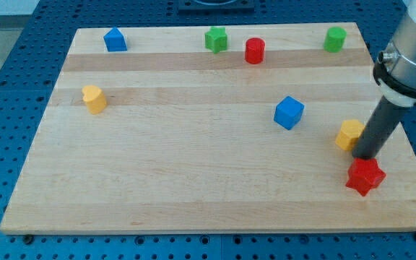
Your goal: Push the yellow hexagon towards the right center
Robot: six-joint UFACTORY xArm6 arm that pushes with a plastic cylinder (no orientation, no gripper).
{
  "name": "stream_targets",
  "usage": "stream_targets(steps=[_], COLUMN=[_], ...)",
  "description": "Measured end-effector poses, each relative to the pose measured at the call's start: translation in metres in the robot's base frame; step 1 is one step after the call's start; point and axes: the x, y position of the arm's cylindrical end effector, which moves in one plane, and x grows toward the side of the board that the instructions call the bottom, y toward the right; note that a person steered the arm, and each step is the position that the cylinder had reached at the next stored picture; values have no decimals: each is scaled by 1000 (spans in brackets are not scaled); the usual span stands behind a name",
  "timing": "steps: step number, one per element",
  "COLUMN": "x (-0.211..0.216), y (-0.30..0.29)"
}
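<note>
The yellow hexagon lies on the wooden board near its right edge, a little below the middle. My tip rests on the board right beside the hexagon, at its lower right, touching or almost touching it. The dark rod rises from there up to the view's right. A red star lies just below the tip, near the board's bottom right.
A blue cube lies left of the hexagon. A yellow block sits at the left. Along the top are a blue block, a green star, a red cylinder and a green block.
</note>
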Motion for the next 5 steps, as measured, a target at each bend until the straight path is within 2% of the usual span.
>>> stream_targets(steps=[2, 5], x=[-6, -15], y=[-33, -14])
